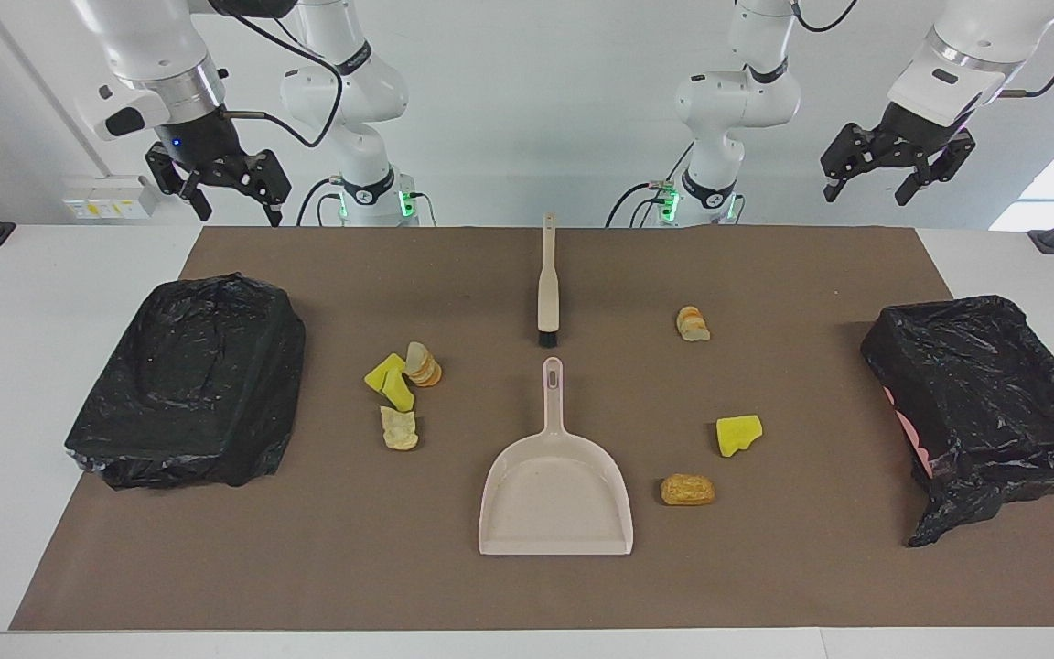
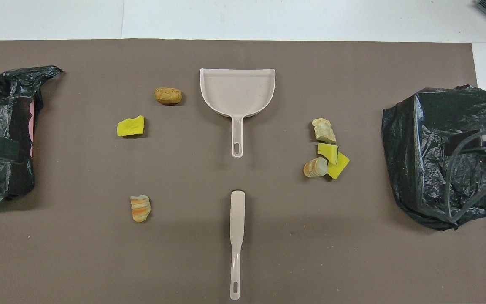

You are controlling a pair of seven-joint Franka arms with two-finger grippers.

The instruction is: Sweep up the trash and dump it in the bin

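Both arms wait raised, left gripper (image 1: pixel 893 178) and right gripper (image 1: pixel 220 188) with fingers apart, holding nothing. Nearest the robots lies the brush (image 1: pixel 547 284), then the trash (image 1: pixel 403 384) in scattered pieces, then the dustpan (image 1: pixel 554 499). A black-lined bin (image 1: pixel 188 380) stands at each end of the table.

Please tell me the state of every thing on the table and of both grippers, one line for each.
Brush: flat on the mat, untouched.
Dustpan: flat, empty.
Trash: scattered on the mat, unswept.
Bin at the right arm's end: bag-lined, no trash visible inside.
Bin at the left arm's end: bag-lined, tilted.
Left gripper: open, raised, waiting.
Right gripper: open, raised, waiting.
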